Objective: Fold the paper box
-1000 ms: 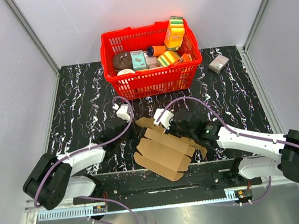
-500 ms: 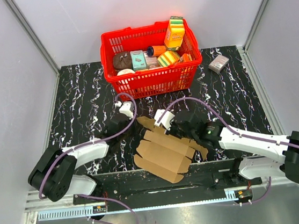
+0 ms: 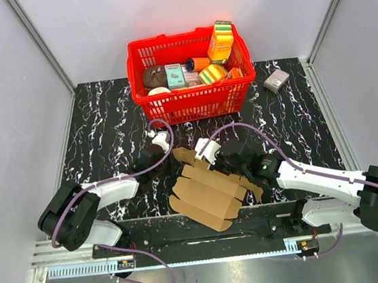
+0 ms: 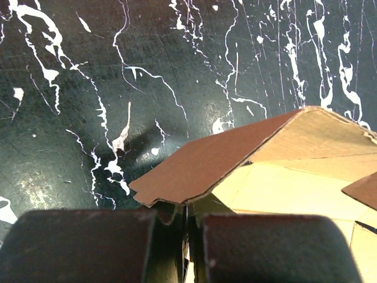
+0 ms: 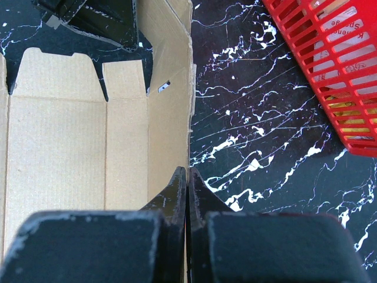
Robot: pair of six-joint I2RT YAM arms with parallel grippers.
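The paper box (image 3: 205, 191) is a flat brown die-cut sheet lying near the table's front edge, between both arms. My left gripper (image 3: 172, 159) is at the sheet's far left corner. In the left wrist view its shut fingertips (image 4: 187, 213) sit just under a raised flap of the paper box (image 4: 206, 162). My right gripper (image 3: 213, 162) is shut, and its tips (image 5: 187, 172) rest on the long right edge of the paper box (image 5: 65, 130). The left gripper (image 5: 97, 20) shows black at that edge's far end.
A red basket (image 3: 191, 101) full of colourful packages stands at the back, and its corner (image 5: 330, 53) lies close ahead of the right gripper. A small grey-pink box (image 3: 276, 80) lies at the back right. Grey walls close in the black marbled table (image 3: 98, 124).
My left arm has moved slightly right and forward, its gripper staying by the sheet's far flap. The right arm and the sheet have hardly moved.
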